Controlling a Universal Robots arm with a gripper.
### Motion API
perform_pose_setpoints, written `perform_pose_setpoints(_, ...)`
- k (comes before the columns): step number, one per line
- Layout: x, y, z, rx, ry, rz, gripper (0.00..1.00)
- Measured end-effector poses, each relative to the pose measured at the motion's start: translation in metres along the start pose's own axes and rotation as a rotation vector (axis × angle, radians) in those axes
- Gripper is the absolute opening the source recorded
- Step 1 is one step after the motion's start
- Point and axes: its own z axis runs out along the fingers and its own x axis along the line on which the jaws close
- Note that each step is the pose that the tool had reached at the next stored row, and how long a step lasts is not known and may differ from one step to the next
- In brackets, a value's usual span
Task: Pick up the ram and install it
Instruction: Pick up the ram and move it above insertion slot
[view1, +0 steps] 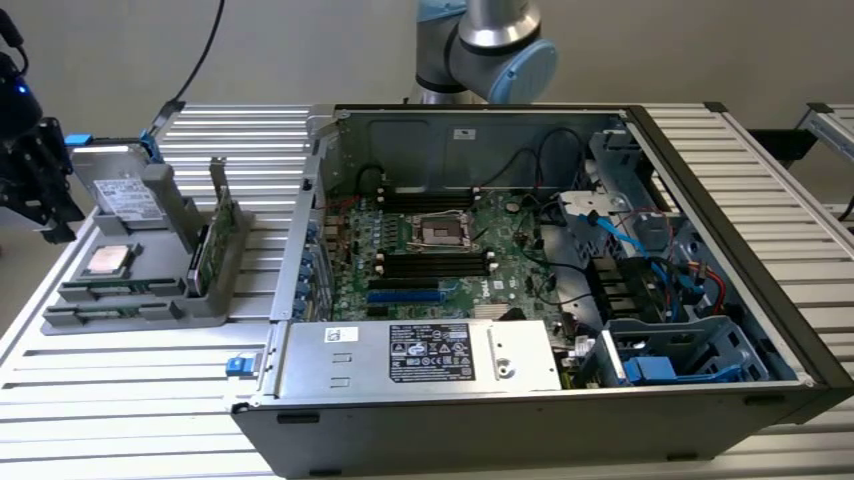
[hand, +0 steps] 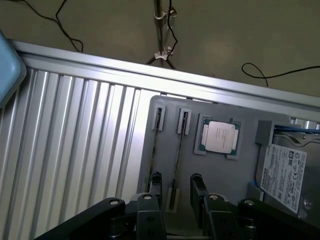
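Note:
The ram (hand: 179, 145) stands edge-on in a slot of the grey holder tray (hand: 240, 180), beside the CPU (hand: 218, 136). A second thin stick (hand: 155, 145) sits in the neighbouring slot. My gripper (hand: 176, 181) is open and hovers above the tray. Its two black fingers (hand: 156, 186) stand either side of the ram's line without touching it. In the exterior view the gripper (view1: 40, 190) hangs at the far left over the tray's outer side. The ram slots (view1: 114, 291) are at the tray's front. The open computer case (view1: 534, 260) with its motherboard lies to the exterior view's right.
A hard drive (hand: 282, 170) rests in the tray past the CPU. A green card with a metal bracket (view1: 220, 225) stands upright on the tray's case side. The ribbed aluminium table (view1: 134, 400) carries everything. The arm's base (view1: 481, 50) rises behind the case.

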Motion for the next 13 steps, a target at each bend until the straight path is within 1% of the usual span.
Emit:
perform_pose_setpoints(4, 0.002, -0.0001, 0.0072, -0.0001, 0.0002, 0.000, 0.36)
perform_pose_setpoints(7, 0.006, 0.0003, 0.0112, -0.0001, 0.0002, 0.000, 0.36)
perform_pose_setpoints(13, 0.021, 0.0028, 0.0172, 0.0000, 0.0000, 0.000, 0.36)
